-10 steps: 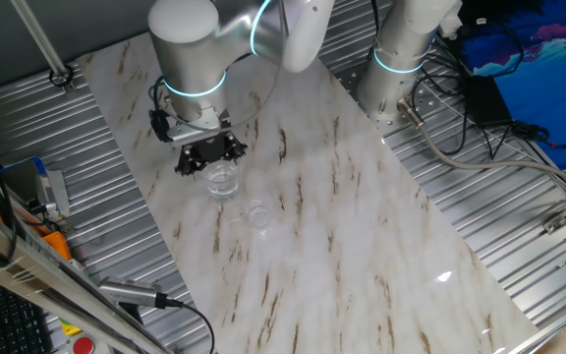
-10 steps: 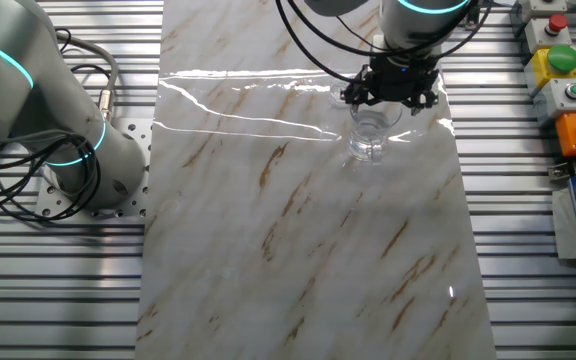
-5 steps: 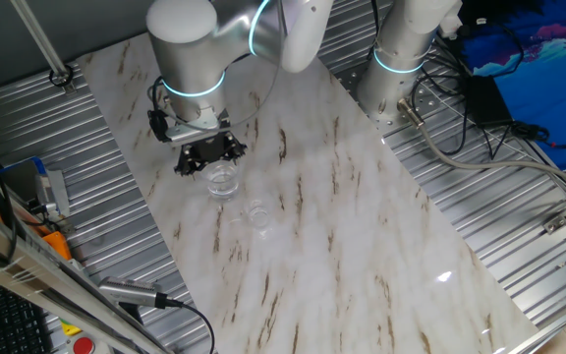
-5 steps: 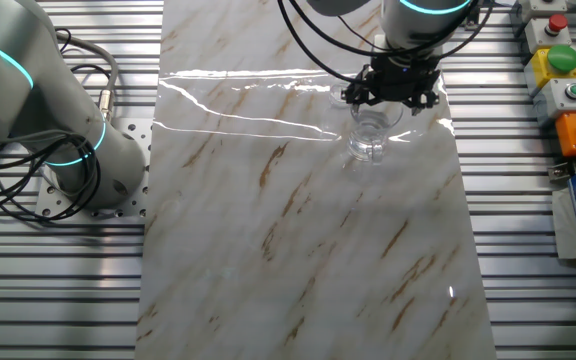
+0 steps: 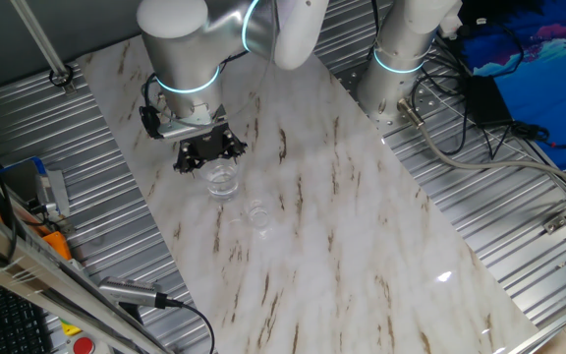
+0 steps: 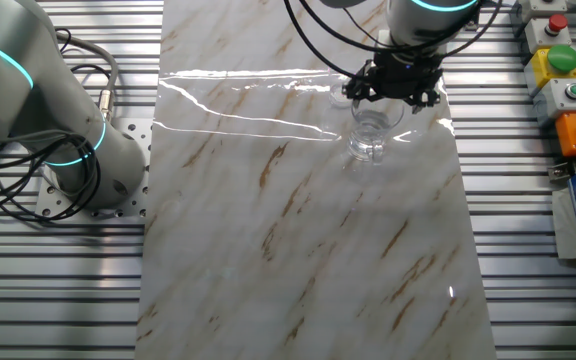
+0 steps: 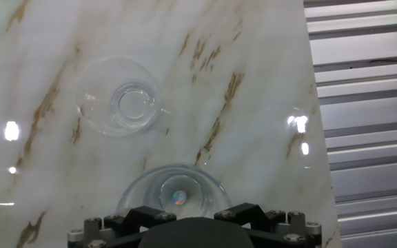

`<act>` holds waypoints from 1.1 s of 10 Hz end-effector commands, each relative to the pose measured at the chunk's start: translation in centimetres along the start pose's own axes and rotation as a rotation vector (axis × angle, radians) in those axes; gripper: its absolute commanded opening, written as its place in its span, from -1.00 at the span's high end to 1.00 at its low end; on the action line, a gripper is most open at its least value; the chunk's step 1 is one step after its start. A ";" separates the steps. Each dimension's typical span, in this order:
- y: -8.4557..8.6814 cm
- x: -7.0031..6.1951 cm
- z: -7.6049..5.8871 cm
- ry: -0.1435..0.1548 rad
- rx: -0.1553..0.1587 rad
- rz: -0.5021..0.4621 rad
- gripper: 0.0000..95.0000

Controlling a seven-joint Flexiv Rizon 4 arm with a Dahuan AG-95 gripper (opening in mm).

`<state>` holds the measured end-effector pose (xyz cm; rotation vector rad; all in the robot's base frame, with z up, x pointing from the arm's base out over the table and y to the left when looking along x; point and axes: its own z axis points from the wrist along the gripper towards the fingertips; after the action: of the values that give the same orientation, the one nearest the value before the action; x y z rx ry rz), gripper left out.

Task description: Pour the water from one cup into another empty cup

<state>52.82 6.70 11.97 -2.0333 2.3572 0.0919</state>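
Note:
The larger clear tumbler (image 5: 222, 179) stands upright on the marble table (image 5: 342, 226), with a faint glint of water at its bottom (image 7: 178, 198). The smaller clear cup (image 5: 257, 213) stands a short way beside it, apart from it and upright; in the hand view it (image 7: 125, 105) lies further ahead. My gripper (image 5: 207, 150) hovers just above and behind the tumbler with its jaws spread and nothing between them. It also shows in the other fixed view (image 6: 393, 88), above the tumbler (image 6: 370, 135), and at the bottom edge of the hand view (image 7: 183, 215).
A second robot arm's base (image 5: 401, 59) stands at the table's far side with cables. Ribbed metal flooring (image 5: 519, 216) surrounds the table. A button box (image 6: 558, 60) and tools lie off the table's edge near the cups.
The arm has barely moved. Both cups have stayed where they were.

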 end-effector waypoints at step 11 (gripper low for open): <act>0.4 -0.1 -0.2 -0.002 -0.024 0.004 -1.00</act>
<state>52.42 6.78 12.10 -2.0394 2.3693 0.1202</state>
